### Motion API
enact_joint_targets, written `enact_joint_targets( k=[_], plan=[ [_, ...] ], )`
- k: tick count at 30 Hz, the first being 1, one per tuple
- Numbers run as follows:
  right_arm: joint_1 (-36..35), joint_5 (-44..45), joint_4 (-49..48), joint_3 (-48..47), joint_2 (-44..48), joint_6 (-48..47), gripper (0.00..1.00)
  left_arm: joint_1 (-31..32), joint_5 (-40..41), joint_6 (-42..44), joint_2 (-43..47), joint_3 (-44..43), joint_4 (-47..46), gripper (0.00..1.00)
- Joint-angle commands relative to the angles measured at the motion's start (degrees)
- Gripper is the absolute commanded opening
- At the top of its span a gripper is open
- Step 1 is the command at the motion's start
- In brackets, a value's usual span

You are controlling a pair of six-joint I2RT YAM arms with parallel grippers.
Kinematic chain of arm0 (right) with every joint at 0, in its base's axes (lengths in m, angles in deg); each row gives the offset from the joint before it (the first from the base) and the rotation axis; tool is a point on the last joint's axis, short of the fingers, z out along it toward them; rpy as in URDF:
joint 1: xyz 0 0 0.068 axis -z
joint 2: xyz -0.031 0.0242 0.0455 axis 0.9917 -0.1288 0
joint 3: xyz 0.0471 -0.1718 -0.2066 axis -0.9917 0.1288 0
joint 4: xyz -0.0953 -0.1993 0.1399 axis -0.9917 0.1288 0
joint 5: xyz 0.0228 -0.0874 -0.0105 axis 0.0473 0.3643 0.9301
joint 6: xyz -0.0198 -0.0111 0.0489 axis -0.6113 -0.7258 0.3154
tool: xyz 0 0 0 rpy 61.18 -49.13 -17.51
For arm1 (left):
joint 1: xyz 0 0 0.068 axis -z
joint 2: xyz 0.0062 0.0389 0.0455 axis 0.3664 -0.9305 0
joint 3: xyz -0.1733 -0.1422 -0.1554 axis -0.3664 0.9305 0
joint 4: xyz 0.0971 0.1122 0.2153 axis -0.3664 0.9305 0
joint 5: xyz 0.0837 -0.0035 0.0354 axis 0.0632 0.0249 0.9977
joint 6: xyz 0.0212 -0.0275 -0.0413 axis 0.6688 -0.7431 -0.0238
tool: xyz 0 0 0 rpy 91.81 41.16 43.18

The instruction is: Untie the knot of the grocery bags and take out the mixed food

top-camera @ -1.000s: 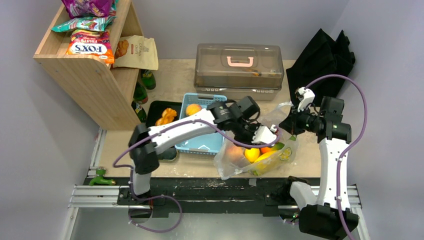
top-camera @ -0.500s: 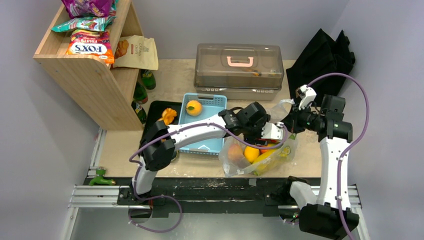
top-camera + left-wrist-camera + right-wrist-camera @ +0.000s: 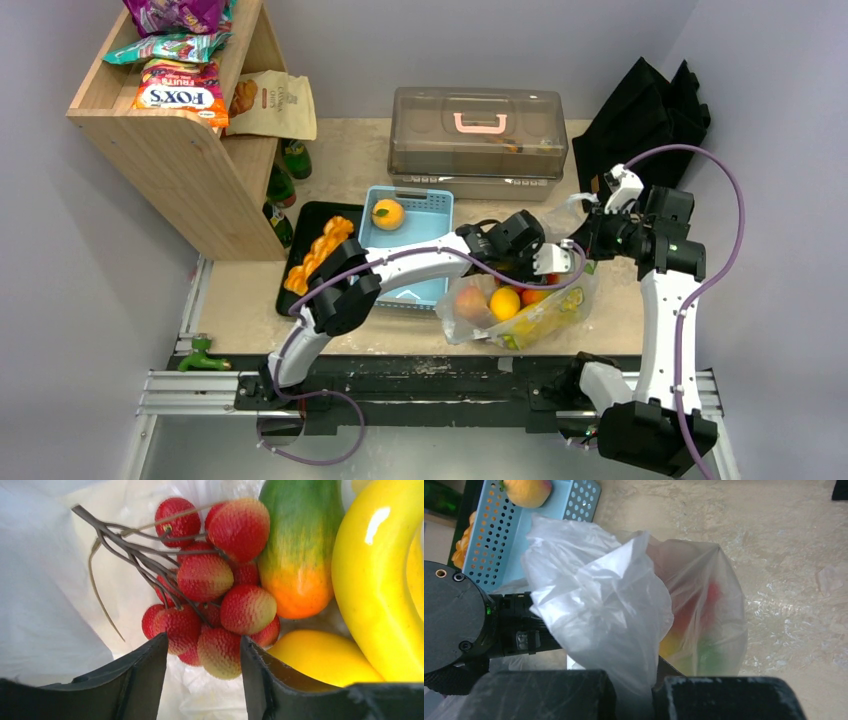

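Note:
The clear plastic bag [image 3: 530,312] lies at the table's front right with its mouth open; no tied knot shows. Inside are a peach [image 3: 470,300], an orange [image 3: 505,302] and a banana [image 3: 545,315]. My left gripper [image 3: 560,262] reaches into the bag. In the left wrist view it [image 3: 204,680] is open around the lowest of a bunch of small red fruits [image 3: 220,595], beside a mango [image 3: 300,545], a banana [image 3: 385,580] and a yellow fruit [image 3: 325,655]. My right gripper [image 3: 592,232] is shut on the bag's bunched upper edge [image 3: 599,605] and holds it up.
A blue basket [image 3: 425,205] holds one orange-yellow fruit [image 3: 388,214]. A black tray [image 3: 300,225] holds braided bread [image 3: 312,262]. Behind are a clear box with a pink handle [image 3: 478,130], a wooden shelf of snack bags [image 3: 180,90], green bottles [image 3: 283,185] and a black fabric bag [image 3: 645,115].
My left arm has swung right, away from the blue basket, and its gripper has gone deeper into the bag. My right gripper has barely moved, still holding the bag's edge.

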Motion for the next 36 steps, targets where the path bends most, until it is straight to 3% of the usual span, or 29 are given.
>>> enact_joint_targets(
  k=[1, 3, 9, 16, 17, 20, 22, 30, 36],
  plan=[
    [-0.59, -3.94, -1.03, -1.85, 0.50, 3.15, 0.00, 0.19, 1.61, 1.75, -0.17, 0.02, 9.41, 0.49],
    [-0.65, -3.92, -1.15, -1.47, 0.35, 3.02, 0.00, 0.15, 0.89, 3.44, 2.84, 4.24, 11.02, 0.42],
    [-0.63, -3.00, -1.73, -0.97, 0.35, 2.36, 0.00, -0.01, 2.36, 6.80, 13.50, 15.65, 11.88, 0.02],
    [-0.61, -2.49, -1.25, -1.17, 0.08, 0.65, 0.00, -0.01, 0.76, 10.01, 22.10, 20.41, 7.61, 0.00],
    [-0.65, -2.29, -0.98, -1.25, -0.02, 0.30, 0.00, -0.01, 1.04, 9.87, 21.42, 19.66, 7.28, 0.02],
    [-0.60, -1.95, -0.12, -1.47, -0.27, -0.40, 0.00, -0.01, 1.94, 7.95, 18.02, 15.78, 5.64, 0.40],
    [-0.59, -2.10, -0.16, -1.48, -0.16, -0.42, 0.00, 0.06, 2.02, 6.47, 15.78, 12.55, 4.43, 0.55],
    [-0.64, -2.77, -0.33, -1.48, -0.65, 0.19, 0.00, 0.13, 3.15, 1.64, 5.08, 1.76, 0.60, 0.78],
    [-0.60, -1.80, 0.04, -1.89, -0.78, -0.18, 0.00, -0.01, 6.96, 2.99, -3.78, -4.28, 4.63, 0.80]
  ],
)
